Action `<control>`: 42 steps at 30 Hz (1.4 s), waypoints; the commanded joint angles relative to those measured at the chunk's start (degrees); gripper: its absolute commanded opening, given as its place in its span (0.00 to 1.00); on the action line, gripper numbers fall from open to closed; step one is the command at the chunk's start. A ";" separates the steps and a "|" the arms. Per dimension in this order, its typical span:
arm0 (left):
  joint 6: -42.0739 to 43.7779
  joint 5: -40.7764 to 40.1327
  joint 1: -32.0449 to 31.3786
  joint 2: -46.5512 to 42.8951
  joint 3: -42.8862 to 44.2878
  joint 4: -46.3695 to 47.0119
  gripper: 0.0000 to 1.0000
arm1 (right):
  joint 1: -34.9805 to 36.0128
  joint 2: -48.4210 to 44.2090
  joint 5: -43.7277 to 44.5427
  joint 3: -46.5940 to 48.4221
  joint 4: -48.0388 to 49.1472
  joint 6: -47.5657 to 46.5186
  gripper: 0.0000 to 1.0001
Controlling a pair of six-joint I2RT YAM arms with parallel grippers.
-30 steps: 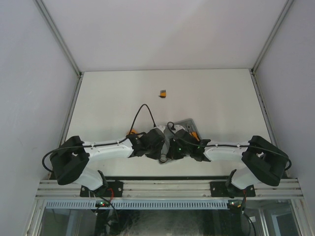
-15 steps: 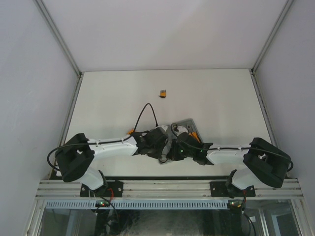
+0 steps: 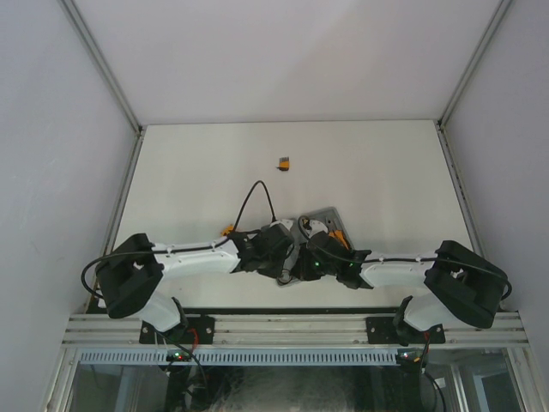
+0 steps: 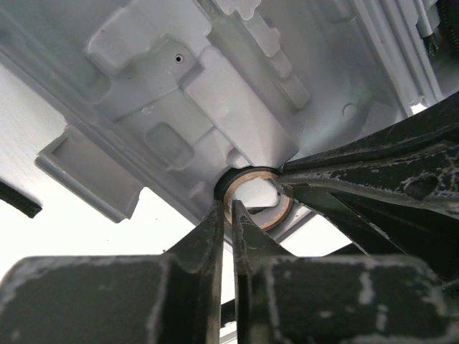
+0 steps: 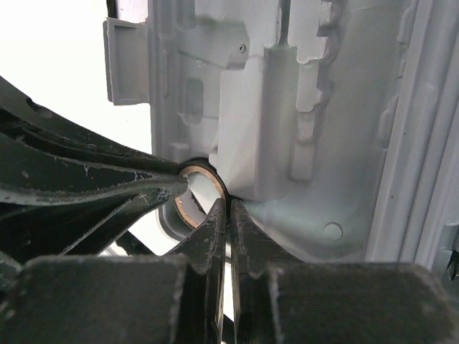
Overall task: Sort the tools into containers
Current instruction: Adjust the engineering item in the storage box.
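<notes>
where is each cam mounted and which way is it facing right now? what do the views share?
Top external: fixed above and behind the bases, facing down on the table; left arm and right arm meet over the grey case.
Left wrist: looks along the left end effector into the open case; right end effector reaches in from the right.
Right wrist: looks along its own fingers into the case; left end effector enters from the left.
Shared: both wrist views show the ring, pinched from both sides.
</notes>
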 commanded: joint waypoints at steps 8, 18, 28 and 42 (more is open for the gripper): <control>2.81 -4.96 1.97 -8.04 3.31 -0.64 0.29 | 0.53 -1.26 1.73 0.43 -3.76 -0.83 0.02; 3.76 -8.65 10.62 -21.78 -1.29 -0.41 0.32 | -0.05 -8.22 -0.57 1.90 -3.78 -7.93 0.27; 4.21 -8.75 20.13 -28.51 -6.25 -2.18 0.37 | -2.90 -21.87 6.36 4.03 -16.43 -13.11 0.39; 6.88 -6.11 28.64 -17.69 -0.89 -5.27 0.62 | -7.33 -31.73 10.31 -0.06 -24.63 -12.17 0.45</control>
